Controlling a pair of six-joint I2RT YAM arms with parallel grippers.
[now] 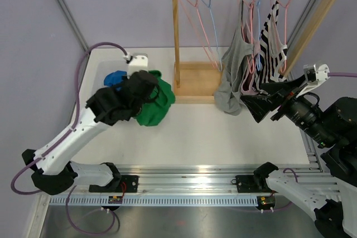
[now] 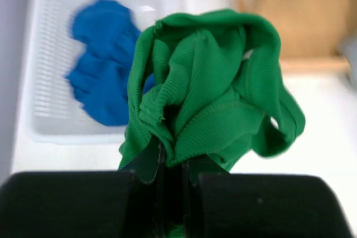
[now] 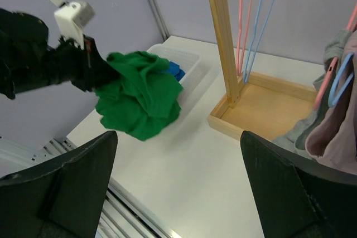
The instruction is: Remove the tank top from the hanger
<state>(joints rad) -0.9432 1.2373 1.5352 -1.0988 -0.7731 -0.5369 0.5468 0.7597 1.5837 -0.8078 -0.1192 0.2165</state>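
White flat tabletop: surface matte, level. At the far left corner stands a white slatted plastic basket, holding a crumpled blue cloth. Right of it, apart from the basket, a shallow rectangular light-wood base tray rests flat, carrying a wooden upright at its left corner. An aluminium rail borders the near edge.

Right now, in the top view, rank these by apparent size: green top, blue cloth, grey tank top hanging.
1. grey tank top
2. green top, bunched and partly under the left gripper
3. blue cloth, mostly hidden, true size unsure
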